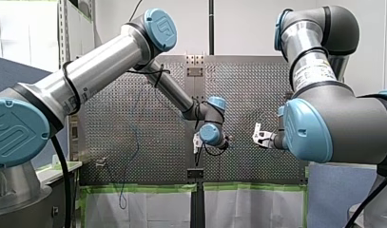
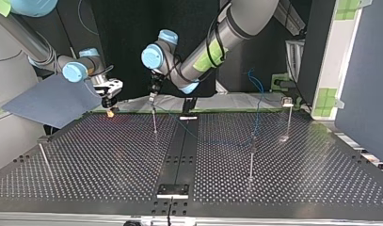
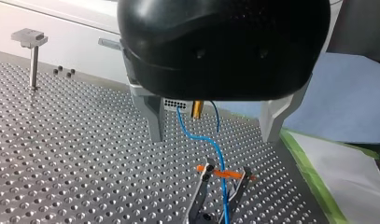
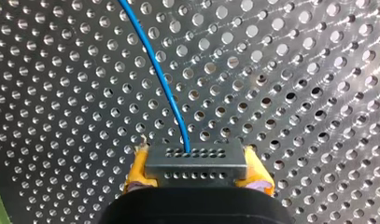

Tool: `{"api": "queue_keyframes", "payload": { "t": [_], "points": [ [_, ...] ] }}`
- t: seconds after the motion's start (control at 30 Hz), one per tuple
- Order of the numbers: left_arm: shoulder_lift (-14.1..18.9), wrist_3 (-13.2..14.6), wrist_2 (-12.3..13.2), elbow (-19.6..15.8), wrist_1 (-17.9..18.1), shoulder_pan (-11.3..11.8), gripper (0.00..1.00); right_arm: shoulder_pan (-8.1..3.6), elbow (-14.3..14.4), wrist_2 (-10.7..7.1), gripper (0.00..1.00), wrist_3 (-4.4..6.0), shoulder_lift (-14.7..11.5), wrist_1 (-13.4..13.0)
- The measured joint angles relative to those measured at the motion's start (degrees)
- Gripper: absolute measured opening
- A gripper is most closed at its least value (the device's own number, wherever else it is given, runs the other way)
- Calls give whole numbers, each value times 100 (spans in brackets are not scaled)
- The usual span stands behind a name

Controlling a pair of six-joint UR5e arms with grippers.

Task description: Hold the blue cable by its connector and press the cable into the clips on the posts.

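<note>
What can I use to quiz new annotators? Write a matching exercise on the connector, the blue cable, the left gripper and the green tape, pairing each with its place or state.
Things:
1 connector
2 blue cable
3 left gripper
4 green tape

Places or states:
A open, with a clip ahead of it
B along the table edge
C clamped by the right gripper between its yellow pads
D running between the clip's prongs

Pairs: 1-C, 2-D, 3-A, 4-B.

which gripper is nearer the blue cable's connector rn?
Right. My right gripper is shut on the connector; my left gripper hangs open short of it, not touching.
</note>
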Motion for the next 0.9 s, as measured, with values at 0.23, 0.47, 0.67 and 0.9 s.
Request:
{"api": "queue_keyframes", "payload": {
  "t": [0.23,0.47,0.67,0.9],
  "points": [
    [-2,-8,-116,0,-1,-23,100,-11,2,0,0,0,0,14],
    [-3,-31,-191,0,-67,-42,100,-12,3,-5,0,0,1,31],
    [-3,-50,-326,1,-170,-49,100,-12,3,-8,0,0,1,39],
    [-5,-52,-433,0,-257,-68,100,-12,3,-8,0,0,1,47]
  ]
}}
